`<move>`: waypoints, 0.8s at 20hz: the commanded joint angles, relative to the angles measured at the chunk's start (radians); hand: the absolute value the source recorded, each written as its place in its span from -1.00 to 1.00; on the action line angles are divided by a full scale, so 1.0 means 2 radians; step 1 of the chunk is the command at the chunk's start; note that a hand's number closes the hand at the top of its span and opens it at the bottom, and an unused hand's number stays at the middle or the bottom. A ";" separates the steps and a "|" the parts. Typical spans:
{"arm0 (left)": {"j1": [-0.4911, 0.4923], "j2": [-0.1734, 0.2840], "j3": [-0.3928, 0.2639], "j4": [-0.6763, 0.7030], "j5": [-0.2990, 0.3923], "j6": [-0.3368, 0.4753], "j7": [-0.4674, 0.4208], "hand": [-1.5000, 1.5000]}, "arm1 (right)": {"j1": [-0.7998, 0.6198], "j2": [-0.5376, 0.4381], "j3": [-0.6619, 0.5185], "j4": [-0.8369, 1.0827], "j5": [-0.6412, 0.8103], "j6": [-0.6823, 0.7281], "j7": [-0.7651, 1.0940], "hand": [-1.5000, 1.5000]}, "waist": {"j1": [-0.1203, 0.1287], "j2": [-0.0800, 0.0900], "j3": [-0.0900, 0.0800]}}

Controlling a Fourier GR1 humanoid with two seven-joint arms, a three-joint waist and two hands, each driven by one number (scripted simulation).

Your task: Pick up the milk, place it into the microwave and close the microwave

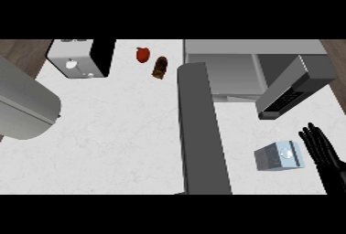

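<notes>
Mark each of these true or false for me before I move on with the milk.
1. The small grey-white milk carton stands on the white counter, outside the grey microwave. True.
2. The black right hand is curled round the milk carton. False: its fingers are straight and it is beside the carton, to the right.
3. The microwave door is open. True.
4. The red pepper-like item lies inside the microwave. False: it lies on the counter beside a brown bottle-like item.
5. The left hand is above the carton. False: only a grey forearm shows at left.
</notes>
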 commanded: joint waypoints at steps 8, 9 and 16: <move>-0.014 -0.009 0.032 -0.007 0.020 -0.018 0.021 -1.00 | -0.068 -0.036 -0.010 0.239 0.059 0.002 -0.171 -1.00 | 0.001 0.000 0.000; 0.030 -0.024 -0.015 -0.015 -0.014 -0.008 -0.021 -1.00 | -0.090 -0.028 -0.004 0.227 0.057 -0.010 -0.144 -1.00 | 0.002 0.000 0.000; 0.002 -0.009 0.059 -0.031 0.046 -0.031 0.033 -1.00 | -0.106 -0.045 -0.010 0.314 0.075 -0.047 -0.204 -1.00 | 0.001 0.000 0.000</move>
